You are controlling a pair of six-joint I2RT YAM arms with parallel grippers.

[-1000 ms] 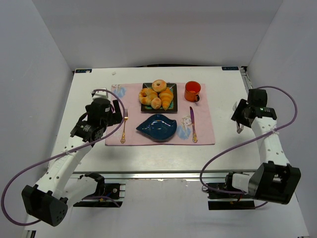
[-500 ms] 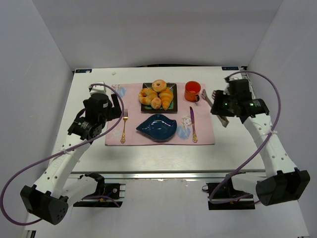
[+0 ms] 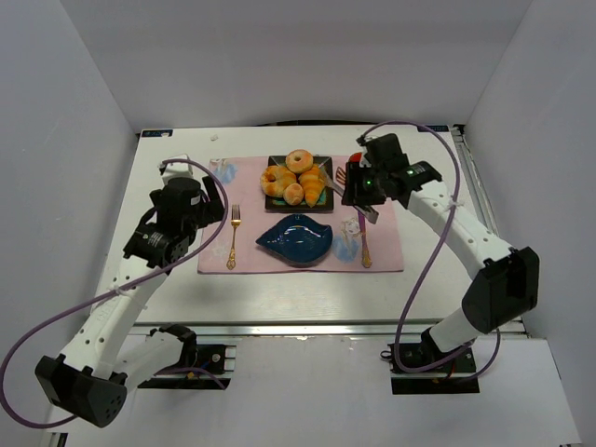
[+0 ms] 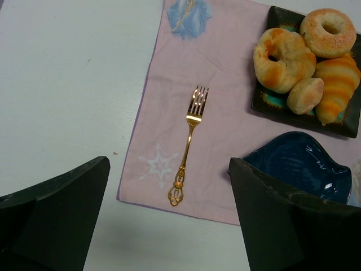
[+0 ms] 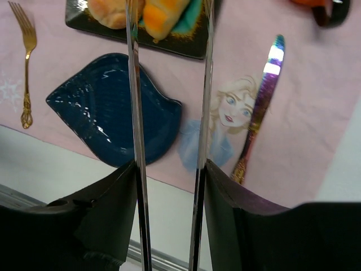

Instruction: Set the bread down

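The bread (image 3: 314, 183), a long striped golden-orange croissant, lies at the right side of the black tray (image 3: 271, 201) with a doughnut and smaller pastries. It also shows in the left wrist view (image 4: 337, 84) and at the top of the right wrist view (image 5: 163, 14). My right gripper (image 3: 359, 191) (image 5: 169, 186) is part open, holding metal tongs (image 5: 137, 113). The two tong arms stand apart and reach over the tray's near right corner, their tips out of view. My left gripper (image 3: 218, 201) (image 4: 169, 226) is open and empty above the mat's left edge.
A blue leaf-shaped plate (image 3: 296, 238) (image 5: 107, 113) sits empty on the pink mat (image 3: 251, 259) in front of the tray. A gold fork (image 3: 234, 237) (image 4: 189, 141) lies left of it and a knife (image 3: 365, 244) (image 5: 262, 113) right. An orange mug (image 3: 359, 169) stands under my right wrist.
My right arm has swung left from the table's right side, carrying the tongs to the tray's right corner. My left arm has shifted slightly.
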